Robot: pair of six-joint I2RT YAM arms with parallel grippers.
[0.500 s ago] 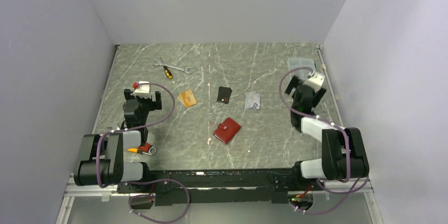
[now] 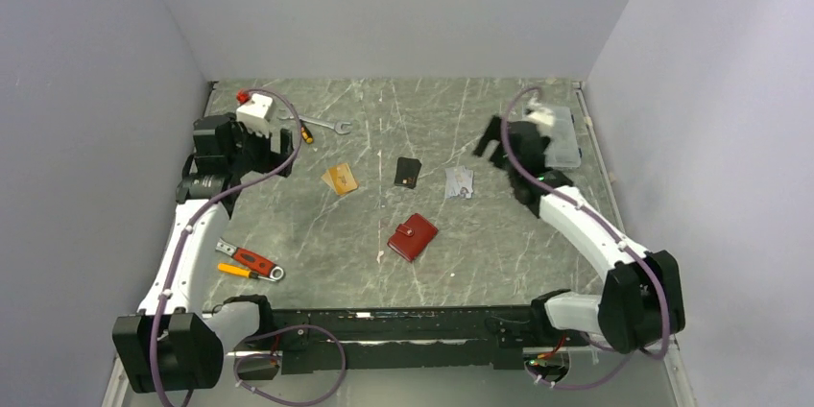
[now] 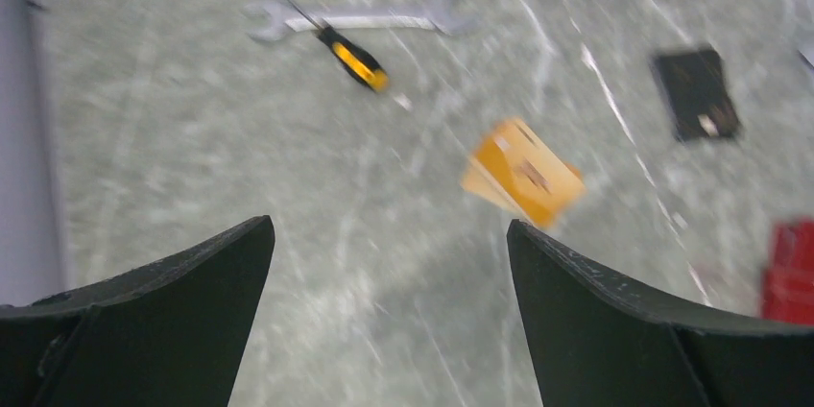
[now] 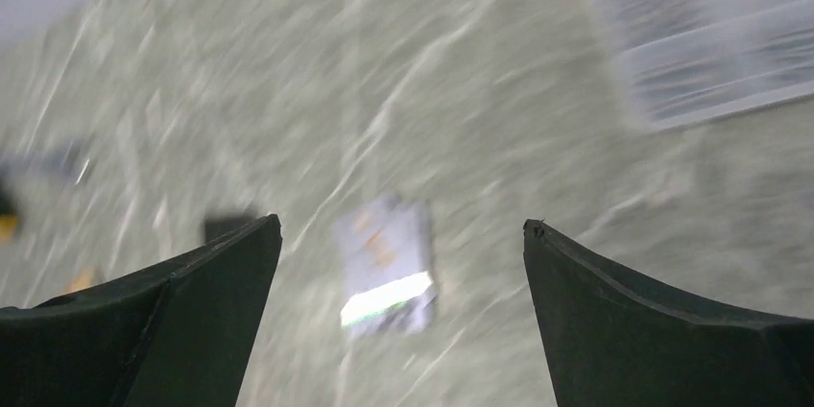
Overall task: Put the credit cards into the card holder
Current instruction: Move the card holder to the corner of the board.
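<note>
On the surface point(image 2: 384, 138), the credit cards lay in three stacks in a row across the middle of the top view: the left stack point(image 2: 341, 178), the middle stack point(image 2: 407, 172) and the right stack point(image 2: 460, 181), each apart from the next. The card holder point(image 2: 413, 237) lay below the middle stack, nearer the frame's bottom. A wrench point(image 2: 326, 125) and a screwdriver point(image 2: 305, 134) lay at upper left, seemingly crossing. A box point(image 2: 566, 143) sat at the right edge, and two hand tools point(image 2: 250, 261) lay at lower left.

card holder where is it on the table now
In the top view the card holder lies mid-table, on the near side of the black cards, with the orange cards up-left and the silver cards up-right.
</note>
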